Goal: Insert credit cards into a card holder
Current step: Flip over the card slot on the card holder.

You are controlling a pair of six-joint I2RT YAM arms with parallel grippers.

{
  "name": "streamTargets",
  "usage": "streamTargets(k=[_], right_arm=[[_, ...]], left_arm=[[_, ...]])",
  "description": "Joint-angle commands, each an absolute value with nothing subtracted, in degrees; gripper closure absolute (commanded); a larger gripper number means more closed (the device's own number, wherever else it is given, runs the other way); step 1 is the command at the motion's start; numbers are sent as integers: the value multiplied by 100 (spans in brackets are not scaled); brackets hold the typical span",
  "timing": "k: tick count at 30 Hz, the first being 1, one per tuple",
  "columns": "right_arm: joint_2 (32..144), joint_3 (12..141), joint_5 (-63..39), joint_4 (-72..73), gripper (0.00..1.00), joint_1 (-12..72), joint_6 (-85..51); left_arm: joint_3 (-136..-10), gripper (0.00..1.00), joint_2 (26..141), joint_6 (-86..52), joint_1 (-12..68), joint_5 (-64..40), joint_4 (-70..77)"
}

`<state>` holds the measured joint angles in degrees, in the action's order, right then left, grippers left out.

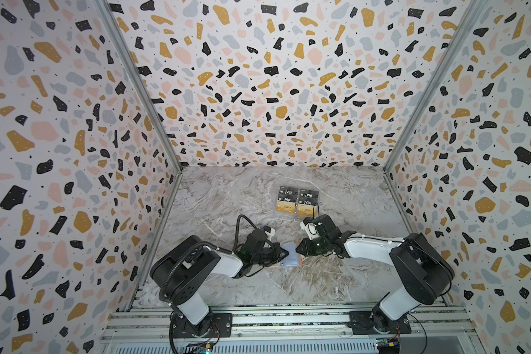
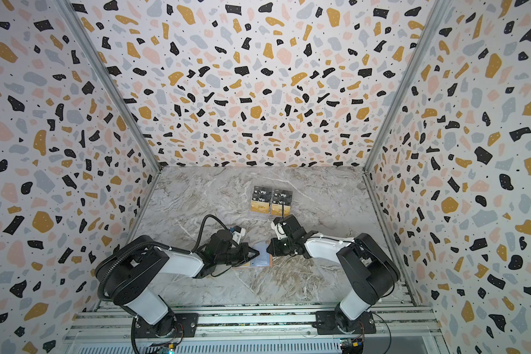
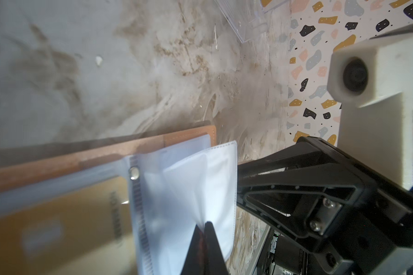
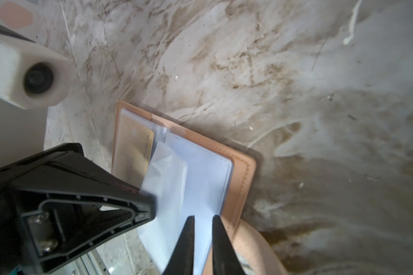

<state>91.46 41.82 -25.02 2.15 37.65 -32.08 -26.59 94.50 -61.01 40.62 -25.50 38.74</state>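
Robot lab cell: terrazzo-print wall panels (image 1: 258,76) on three sides, aluminium posts (image 1: 158,122), marble-look tabletop (image 1: 221,190), left arm (image 1: 193,269), right arm (image 1: 417,269) bolted to slotted rail (image 1: 288,320) at lower edge

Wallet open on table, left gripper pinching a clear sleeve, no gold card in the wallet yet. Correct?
No. One gold card already sits in the wallet, as the right wrist view shows. Rest holds: wallet open on the table, left gripper pinching a clear sleeve.

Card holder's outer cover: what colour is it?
The card holder has a plain salmon-pink cover with matching stitching along its edge, seen best in the right wrist view.
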Motion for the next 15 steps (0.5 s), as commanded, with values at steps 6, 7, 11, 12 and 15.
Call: streamTargets(k=[6, 7, 11, 12, 15], right_arm=[[9211, 4214, -2771, 341, 84, 3874, -3237], [9221, 4218, -2806, 350, 84, 3887, -3228], [9237, 4242, -2933, 400, 84, 3979, -3209], [9237, 4241, -2957, 404, 84, 3990, -3215], [9222, 4211, -3073, 470, 84, 4000, -3256]], left_arm=[[-2530, 96, 9316, -6003, 4085, -2629, 4184], [-2527, 96, 9315, -6003, 4085, -2635, 4188], [-2553, 79, 9243, -6029, 4087, -2628, 4139], [-2566, 73, 9203, -6029, 4082, -2625, 4088], [-2619, 61, 9001, -5958, 4086, -2560, 3829]])
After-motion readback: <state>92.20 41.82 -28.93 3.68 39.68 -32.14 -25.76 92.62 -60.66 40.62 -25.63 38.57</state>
